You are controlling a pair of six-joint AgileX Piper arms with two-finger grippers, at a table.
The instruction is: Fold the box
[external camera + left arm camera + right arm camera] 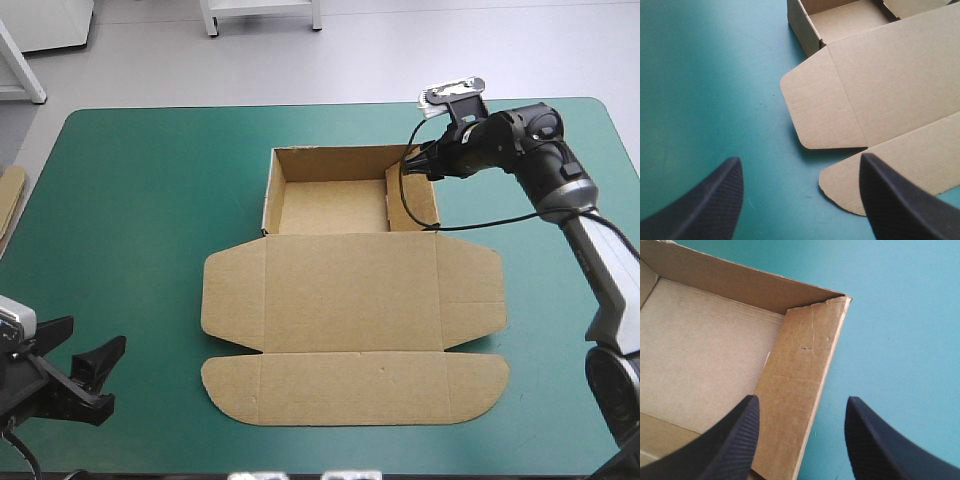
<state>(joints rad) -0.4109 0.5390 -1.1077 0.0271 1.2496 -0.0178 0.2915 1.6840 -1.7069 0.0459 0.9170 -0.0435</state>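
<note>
The brown box [350, 290] lies mid-table. Its far part is an open tray [335, 208] with raised walls, and the lid and flaps lie flat toward the near edge. My right gripper [418, 165] is open at the tray's far right corner. In the right wrist view the right side wall [805, 355] runs between the right gripper's [802, 400] spread fingers. My left gripper [98, 332] is open near the table's front left corner, well apart from the box. In the left wrist view the left gripper [800, 159] is over bare cover, with the lid's left flap [825, 110] ahead.
An edge of more brown board [10, 195] shows at the table's left edge. The teal-green cover [130, 220] lies bare to the left of the box, and also to the right of the lid.
</note>
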